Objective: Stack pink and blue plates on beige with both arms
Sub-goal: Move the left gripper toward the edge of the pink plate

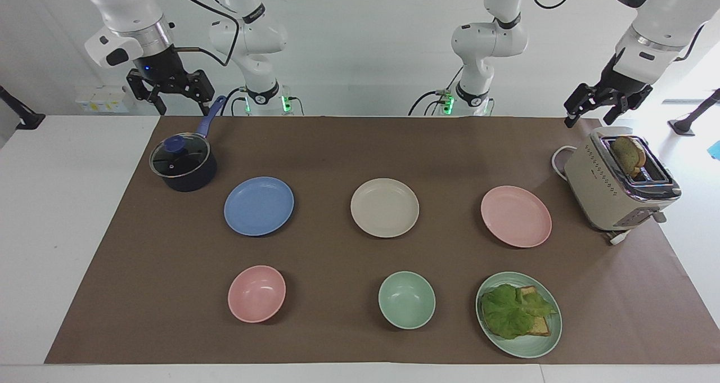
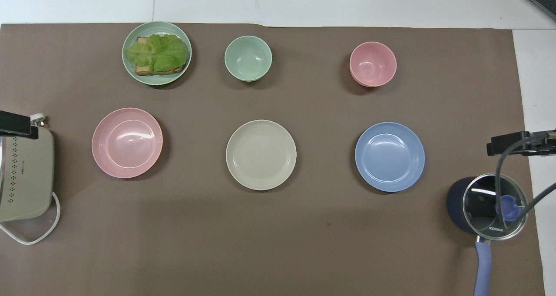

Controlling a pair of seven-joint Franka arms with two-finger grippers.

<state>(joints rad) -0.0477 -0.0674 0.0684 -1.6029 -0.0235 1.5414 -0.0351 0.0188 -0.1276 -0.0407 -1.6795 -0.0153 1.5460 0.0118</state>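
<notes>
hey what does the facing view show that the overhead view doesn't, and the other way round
Only the facing view shows both grippers whole: the right gripper open above the lidded pot, the left gripper open above the toaster, and the bread slice in its slot. Only the overhead view shows the brand lettering on the pot's lid. Both share the blue plate, beige plate and pink plate lying apart in a row, with the pink bowl, green bowl and green plate of toast and lettuce farther from the robots.

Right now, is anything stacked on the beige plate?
No, the beige plate lies bare, with the pink plate and blue plate apart beside it.
</notes>
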